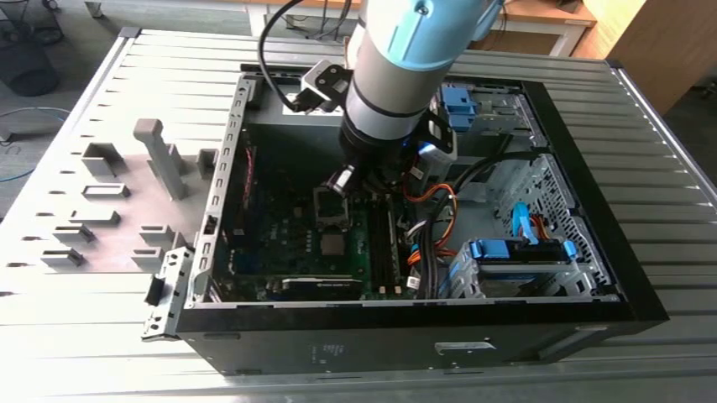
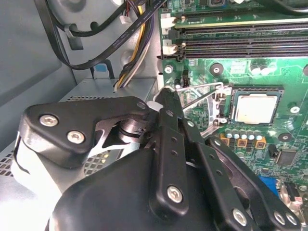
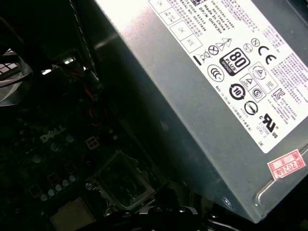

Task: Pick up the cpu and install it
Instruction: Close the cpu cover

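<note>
The cpu (image 2: 255, 107) lies flat in its socket on the green motherboard, silvery top up; it is also in the exterior view (image 1: 332, 246) and faintly in the first wrist view (image 3: 72, 216). The socket's dark metal frame (image 1: 331, 206) stands swung open beside it, and its wire lever (image 2: 202, 86) is raised. My gripper (image 2: 164, 96) is shut, with nothing visibly between its fingers. Its tip is at the free end of that lever, a short way from the cpu. In the exterior view the gripper (image 1: 342, 178) hangs inside the case just above the open frame.
The open computer case (image 1: 224, 168) surrounds the arm. Memory slots (image 2: 240, 43) and cable bundles (image 2: 130, 48) lie close by. The power supply (image 3: 216, 96) sits right beside the wrist. Blue drive bays (image 1: 521, 250) stand at the exterior view's right, grey holder blocks (image 1: 157, 155) outside at its left.
</note>
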{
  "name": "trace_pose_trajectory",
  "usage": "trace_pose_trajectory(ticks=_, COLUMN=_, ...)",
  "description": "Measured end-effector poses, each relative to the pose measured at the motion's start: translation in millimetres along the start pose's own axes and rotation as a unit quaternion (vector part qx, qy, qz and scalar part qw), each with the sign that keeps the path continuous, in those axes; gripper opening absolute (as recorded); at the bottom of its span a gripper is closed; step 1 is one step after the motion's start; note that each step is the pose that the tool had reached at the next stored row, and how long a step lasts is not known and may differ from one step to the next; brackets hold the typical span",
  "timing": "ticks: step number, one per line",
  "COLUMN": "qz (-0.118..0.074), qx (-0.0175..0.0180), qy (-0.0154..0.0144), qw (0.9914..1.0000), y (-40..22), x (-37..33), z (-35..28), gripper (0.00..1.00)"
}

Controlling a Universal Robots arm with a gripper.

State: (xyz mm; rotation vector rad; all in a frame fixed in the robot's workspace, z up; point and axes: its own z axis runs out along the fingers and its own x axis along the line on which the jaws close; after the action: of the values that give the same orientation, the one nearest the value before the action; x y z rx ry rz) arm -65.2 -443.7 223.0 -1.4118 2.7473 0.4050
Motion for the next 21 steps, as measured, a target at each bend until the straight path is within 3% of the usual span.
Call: trace_pose_trajectory(ticks=21, qz=-0.004, qx=-0.0002, qy=0.0035, qw=0.99999, y=-4.3, x=0.9, z=-4.1, gripper=0.11)
